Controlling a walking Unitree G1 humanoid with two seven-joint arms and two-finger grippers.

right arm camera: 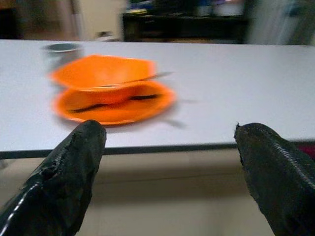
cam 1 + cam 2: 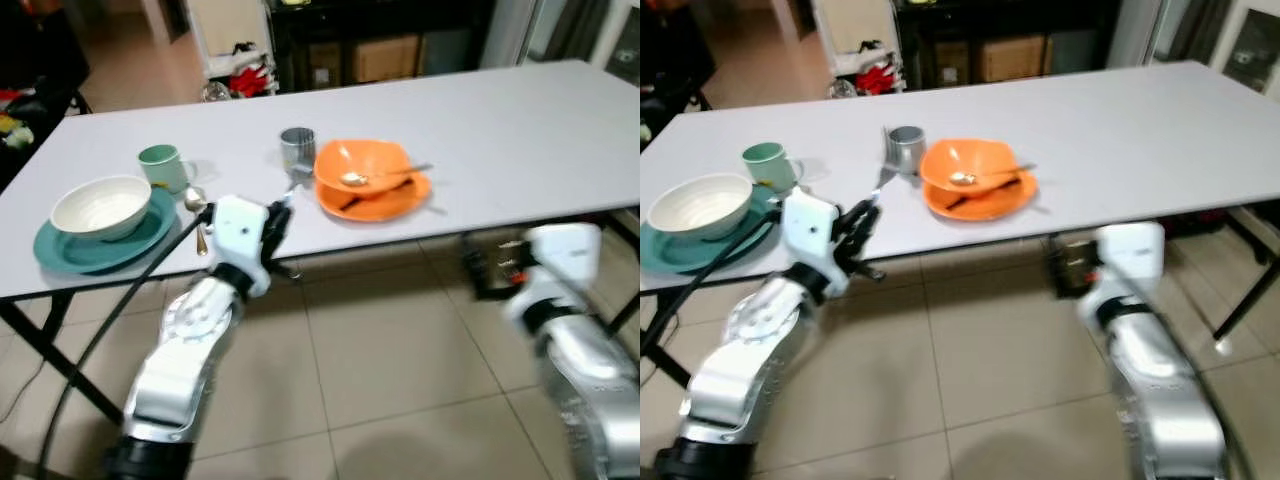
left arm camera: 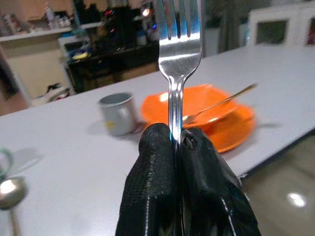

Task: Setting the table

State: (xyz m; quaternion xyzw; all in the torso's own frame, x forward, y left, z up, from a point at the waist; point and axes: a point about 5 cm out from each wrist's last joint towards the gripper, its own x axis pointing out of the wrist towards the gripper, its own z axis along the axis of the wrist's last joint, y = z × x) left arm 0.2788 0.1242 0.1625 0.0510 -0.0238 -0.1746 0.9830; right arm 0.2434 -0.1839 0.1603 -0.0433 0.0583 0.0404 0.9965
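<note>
Fork [image 3: 178,59], shiny steel, stands upright in left end effector [image 3: 178,147].

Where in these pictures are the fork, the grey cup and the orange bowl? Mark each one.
fork [image 3: 179,46], left wrist view, on its neck just below the tines.
grey cup [image 2: 297,148], left eye view, on its side wall.
orange bowl [image 2: 962,160], right eye view, on its inner surface.

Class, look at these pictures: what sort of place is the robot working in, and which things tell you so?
Probably a home dining area: a long white table on a tiled floor, laid with an orange bowl and a white bowl, while the left gripper holds a fork.
</note>
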